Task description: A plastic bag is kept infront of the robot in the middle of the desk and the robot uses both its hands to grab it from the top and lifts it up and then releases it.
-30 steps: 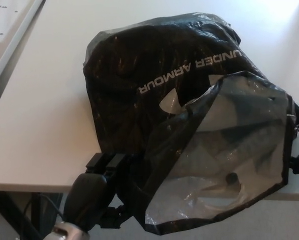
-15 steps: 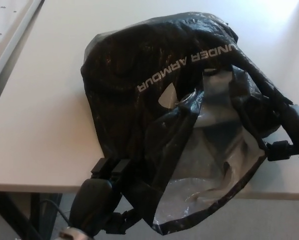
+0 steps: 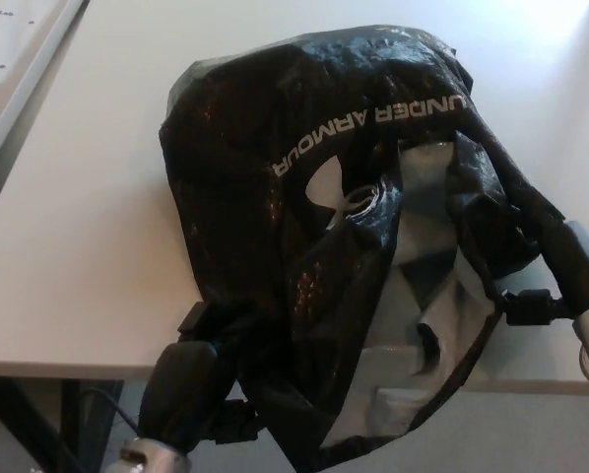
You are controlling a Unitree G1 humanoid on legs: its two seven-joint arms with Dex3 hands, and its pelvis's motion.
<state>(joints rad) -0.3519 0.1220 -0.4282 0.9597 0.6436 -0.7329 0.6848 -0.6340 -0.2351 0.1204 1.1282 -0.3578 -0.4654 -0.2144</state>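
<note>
Left hand (image 3: 191, 379) at the desk's (image 3: 88, 246) near edge and right hand (image 3: 560, 271) opposite bracket the black plastic bag (image 3: 314, 197), which slumps between them across the desk middle, both pressed into its folds, their grip hidden.

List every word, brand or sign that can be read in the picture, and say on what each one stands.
"UNDER ARMOUR": light letters on the black plastic bag, upside down in the head view.
Logo mark, no letters: on the bag, just below those words.
Print on the paper at the top left corner: too small and blurred to read.
</note>
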